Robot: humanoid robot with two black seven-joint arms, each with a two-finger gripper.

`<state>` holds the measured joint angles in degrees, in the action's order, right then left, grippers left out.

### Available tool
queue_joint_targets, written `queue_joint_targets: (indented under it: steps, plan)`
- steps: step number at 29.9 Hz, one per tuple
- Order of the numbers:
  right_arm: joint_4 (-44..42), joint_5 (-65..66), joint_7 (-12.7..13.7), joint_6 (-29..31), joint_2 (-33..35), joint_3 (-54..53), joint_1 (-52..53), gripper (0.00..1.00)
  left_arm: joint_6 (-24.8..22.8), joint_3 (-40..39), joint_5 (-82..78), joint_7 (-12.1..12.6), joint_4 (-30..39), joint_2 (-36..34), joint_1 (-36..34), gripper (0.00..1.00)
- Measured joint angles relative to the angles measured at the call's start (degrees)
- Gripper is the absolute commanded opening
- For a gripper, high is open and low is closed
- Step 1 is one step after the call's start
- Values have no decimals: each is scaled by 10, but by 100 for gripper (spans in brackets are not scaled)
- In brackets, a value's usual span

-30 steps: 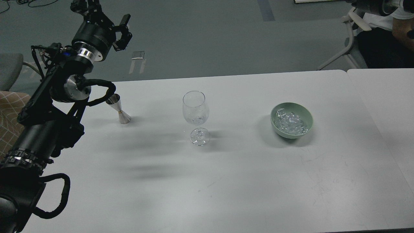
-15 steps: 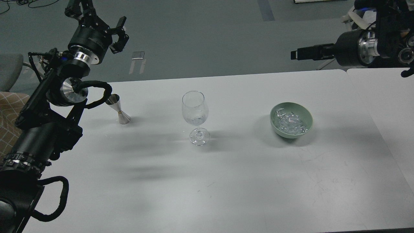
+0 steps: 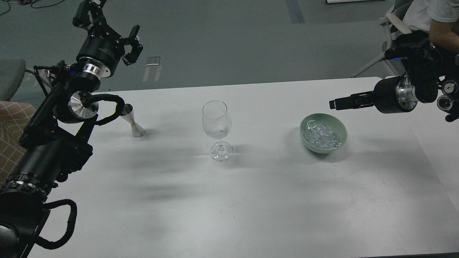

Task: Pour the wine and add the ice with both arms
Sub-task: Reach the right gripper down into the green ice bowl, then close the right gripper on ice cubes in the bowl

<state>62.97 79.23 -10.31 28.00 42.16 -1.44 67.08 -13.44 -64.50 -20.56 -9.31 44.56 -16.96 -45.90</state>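
A clear stemmed wine glass stands upright mid-table. No wine is in it. A small steel jigger stands left of the glass, just beside my left arm's cable loop. A pale green bowl on the right holds several clear ice chunks. My left gripper is open and empty, raised high at the far left, above and behind the jigger. My right gripper is seen side-on as a thin dark bar, just above and behind the bowl's far rim. Its fingers cannot be told apart.
The white table has a seam to a second table at the right. A seated person on a chair is behind the right arm. A chair stands at the far left.
My right arm came into view from the upper right and dropped down-left to just behind the bowl. My left gripper stayed raised and shifted only slightly.
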Motion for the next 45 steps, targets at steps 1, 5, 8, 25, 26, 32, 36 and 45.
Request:
queue_joint_targets:
  steps: [1,5,8,25,26,32,36,45]
  plan:
    - [-1,6,0,0,-6,0,-2,57,0,0,0,0,0,0,0,98]
    - [-9,26,0,0,-29,1,-15,59,1,0,1,0,0,0,0,98]
    - [-17,29,-1,0,-42,1,-22,62,1,1,1,1,-2,0,5,98]
    - [-93,69,-1,-1,-102,1,-43,61,-4,1,1,-2,-4,-4,15,98]
    - [-93,69,-1,-1,-102,1,-44,61,-4,1,1,-2,-4,-4,15,98]
    - [-92,69,-1,-1,-107,1,-56,60,-4,1,1,-2,-4,-4,18,98]
    - [-96,71,-1,-2,-115,1,-62,51,-4,1,1,-2,-4,-4,19,98]
    - [-97,71,0,-2,-122,0,-63,30,-4,1,2,-3,-4,-12,20,98]
